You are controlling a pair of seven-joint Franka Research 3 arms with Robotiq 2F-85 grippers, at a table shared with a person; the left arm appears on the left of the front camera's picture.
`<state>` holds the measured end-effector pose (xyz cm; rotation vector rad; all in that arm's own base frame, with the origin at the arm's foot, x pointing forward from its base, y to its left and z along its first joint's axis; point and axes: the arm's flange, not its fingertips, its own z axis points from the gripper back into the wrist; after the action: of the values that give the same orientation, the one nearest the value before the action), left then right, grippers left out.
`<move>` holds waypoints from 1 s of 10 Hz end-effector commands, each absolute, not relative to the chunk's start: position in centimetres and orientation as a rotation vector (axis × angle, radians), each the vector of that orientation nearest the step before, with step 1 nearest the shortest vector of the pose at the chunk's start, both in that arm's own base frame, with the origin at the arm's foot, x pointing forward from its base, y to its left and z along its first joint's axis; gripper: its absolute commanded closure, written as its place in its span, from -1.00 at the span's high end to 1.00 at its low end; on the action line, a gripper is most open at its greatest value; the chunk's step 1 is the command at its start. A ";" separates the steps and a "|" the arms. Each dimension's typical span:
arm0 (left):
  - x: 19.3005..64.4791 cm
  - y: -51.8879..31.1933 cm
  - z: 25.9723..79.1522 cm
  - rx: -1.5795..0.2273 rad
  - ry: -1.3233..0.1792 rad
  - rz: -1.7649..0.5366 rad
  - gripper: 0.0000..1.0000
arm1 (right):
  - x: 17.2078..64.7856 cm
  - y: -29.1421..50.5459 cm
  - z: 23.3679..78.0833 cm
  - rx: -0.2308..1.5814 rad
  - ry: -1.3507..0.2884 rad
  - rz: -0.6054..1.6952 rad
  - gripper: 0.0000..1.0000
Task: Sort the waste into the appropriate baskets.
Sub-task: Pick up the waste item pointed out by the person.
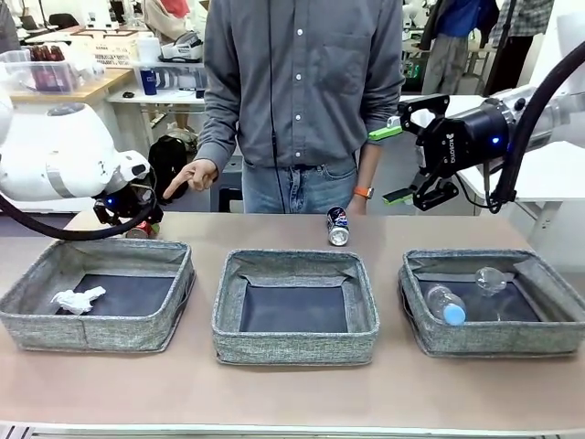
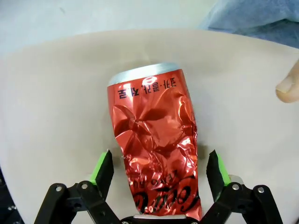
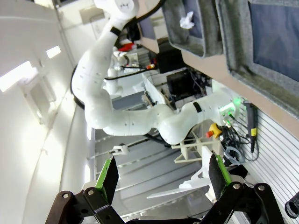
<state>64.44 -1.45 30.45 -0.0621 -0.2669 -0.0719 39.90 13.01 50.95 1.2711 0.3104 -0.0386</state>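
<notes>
Waste's about half sorted. Beige table in a busy lab room with desks behind, and a person in a grey shirt at 12 o'clock with one hand pointing down. The crushed red soda can lies at 10 o'clock, with the left gripper spread wide around it, green pads just off both sides. The dark blue soda can lies at 12, behind the middle basket. The right gripper hangs in the air at 2, claw wide. The left basket at 8 has the crumpled white paper wad. The middle one at 6 shows its dark bottom. The right basket at 4 has the clear blue-capped bottle and clear plastic cup.
</notes>
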 end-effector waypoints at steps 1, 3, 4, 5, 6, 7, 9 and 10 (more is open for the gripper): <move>65.0 -1.4 30.6 -0.053 -0.262 -0.072 1.00 | 40.0 13.1 51.1 1.295 0.303 -0.022 1.00; 65.1 -1.6 30.6 -0.064 -0.255 -0.057 1.00 | 40.0 13.1 51.1 1.295 0.303 -0.022 1.00; 65.1 -1.3 30.4 -0.064 -0.250 -0.058 1.00 | 40.0 13.1 51.1 1.295 0.303 -0.022 1.00; 65.1 -1.3 30.4 -0.050 -0.240 -0.049 0.35 | 40.0 13.1 51.1 1.295 0.303 -0.022 1.00; 65.1 -1.2 30.5 -0.041 -0.237 -0.056 -0.14 | 40.0 13.1 51.1 1.295 0.303 -0.022 1.00; 64.9 -1.2 30.8 -0.041 -0.249 -0.058 -0.79 | 40.0 13.1 51.1 1.295 0.303 -0.022 1.00; 64.7 -1.5 31.0 -0.039 -0.253 -0.063 -1.00 | 40.0 13.1 51.1 1.295 0.303 -0.022 1.00; 64.6 -1.7 31.1 -0.034 -0.256 -0.065 -1.00 | 40.0 13.1 51.1 1.295 0.303 -0.022 1.00</move>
<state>64.89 -1.46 30.99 -0.0566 -0.2650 -0.0694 39.90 13.01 50.95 1.2711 0.3104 -0.0387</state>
